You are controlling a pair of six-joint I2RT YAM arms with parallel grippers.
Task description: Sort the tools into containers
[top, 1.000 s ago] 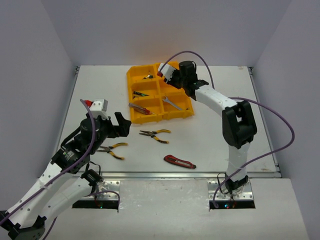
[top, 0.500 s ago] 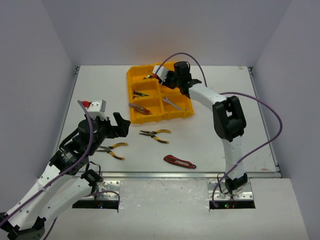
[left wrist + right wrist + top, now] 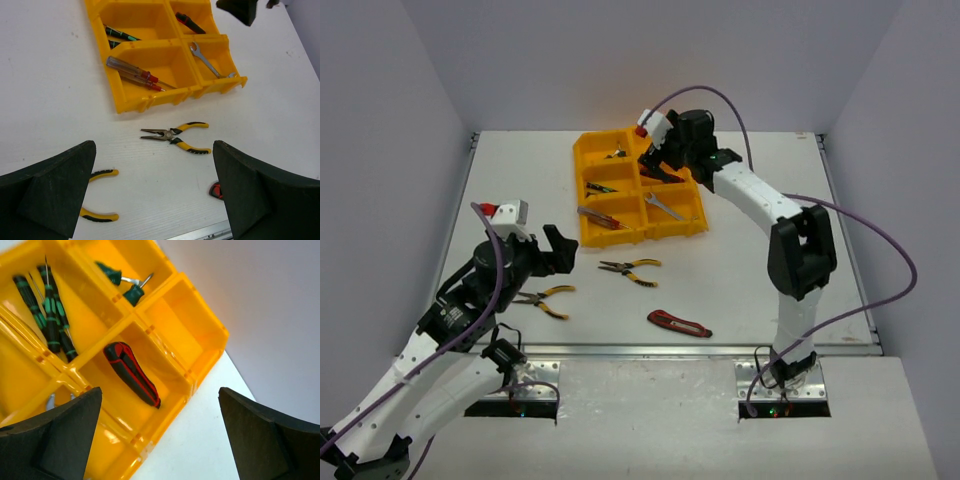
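The yellow tray (image 3: 703, 226) stands at the back centre. My right gripper (image 3: 658, 166) (image 3: 160, 435) hovers open just over its right side, above a black-red utility knife (image 3: 131, 372) lying loose in the middle right compartment. Other compartments hold green screwdrivers (image 3: 47, 305), red-handled screwdrivers (image 3: 137, 75) and a wrench (image 3: 207, 59). On the table lie two yellow-black pliers (image 3: 630, 268) (image 3: 545, 298) and a red utility knife (image 3: 678, 323). My left gripper (image 3: 563, 250) (image 3: 155, 195) is open and empty, above the table beside the left pliers (image 3: 97, 195).
Two small green-handled tools (image 3: 122, 282) lie in the far left compartment. The far right compartment (image 3: 185, 315) holds nothing. The grey walls close in on three sides, and a metal rail (image 3: 650, 350) runs along the near table edge.
My right gripper has opened and let go of the black-red knife, which now lies in the middle right compartment. The left arm has barely moved.
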